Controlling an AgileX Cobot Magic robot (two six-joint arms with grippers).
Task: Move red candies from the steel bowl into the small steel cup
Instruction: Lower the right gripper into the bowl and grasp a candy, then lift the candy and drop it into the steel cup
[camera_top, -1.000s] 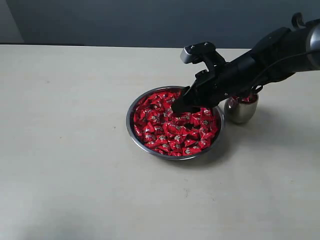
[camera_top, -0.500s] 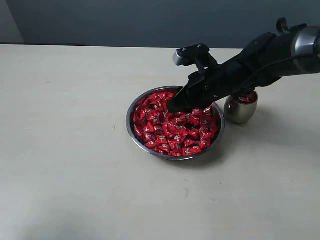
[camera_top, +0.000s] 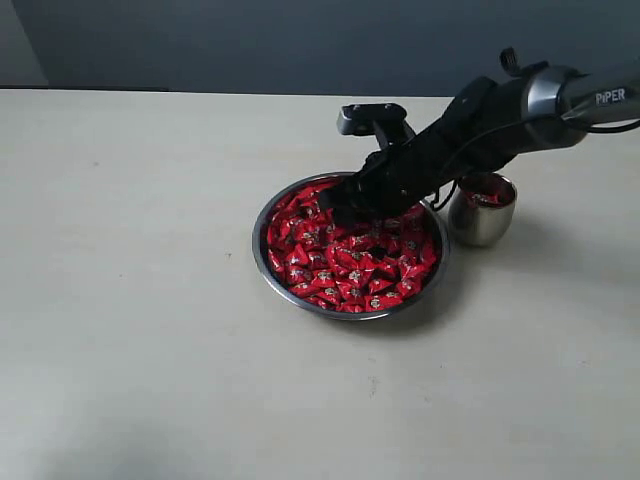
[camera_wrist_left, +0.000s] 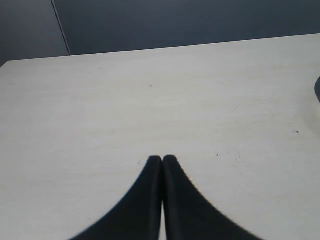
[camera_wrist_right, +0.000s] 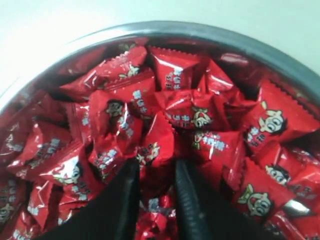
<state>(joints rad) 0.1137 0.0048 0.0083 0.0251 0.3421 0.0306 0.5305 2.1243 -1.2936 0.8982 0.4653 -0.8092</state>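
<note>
The right gripper (camera_wrist_right: 156, 167) has its two black fingers drawn close on either side of one shiny red-wrapped candy (camera_wrist_right: 157, 146). They appear to pinch it by its lower edge, and the jaws are not fully together. This candy sits on top of the heap of red candies (camera_top: 350, 262) that fills the wide, shallow steel bowl (camera_top: 262, 255). It lies toward the side of the bowl away from the small, rounded steel cup (camera_top: 482, 225). The cup stands upright just beside the bowl's rim on the pale table (camera_top: 150, 320) and shows red at its mouth. The left gripper (camera_wrist_left: 162, 159) has its fingers pressed together on nothing, above bare table.

Hazards:
- The hold is on a slick wrapper edge only. The candy may slip free on the lift or on the way across the bowl.
- Neighbouring candies crowd the fingers. One may wedge in, ride up and drop outside the bowl.
- The cup mouth is narrow and the arm passes close above it. An off-centre release would put the candy on the table, and a low pass could tip the cup.

Change over the last second: the right gripper has moved from the middle of the heap toward the far side of the bowl. The arm now leaves the cup's mouth uncovered.
</note>
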